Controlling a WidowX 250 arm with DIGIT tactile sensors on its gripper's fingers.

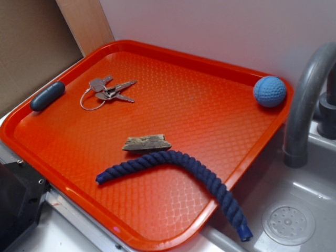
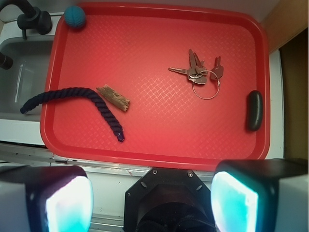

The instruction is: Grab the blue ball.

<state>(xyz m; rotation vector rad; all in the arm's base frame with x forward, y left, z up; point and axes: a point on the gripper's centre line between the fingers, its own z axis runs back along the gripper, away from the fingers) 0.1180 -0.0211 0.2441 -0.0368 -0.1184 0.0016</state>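
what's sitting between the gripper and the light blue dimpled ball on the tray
Nothing blocks it. The light blue dimpled ball sits alone in a corner of the orange plastic tray, by the rim. The open gripper is high above; rope and wood lie nearer.

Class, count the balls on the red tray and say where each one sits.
1. The blue ball rests in the tray's corner nearest the faucet, against the rim. No others show.

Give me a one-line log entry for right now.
phase: pre-approach | gripper: open, empty, above tray's near edge | blue ball: far tray corner by faucet, untouched | rope: overhangs sink side
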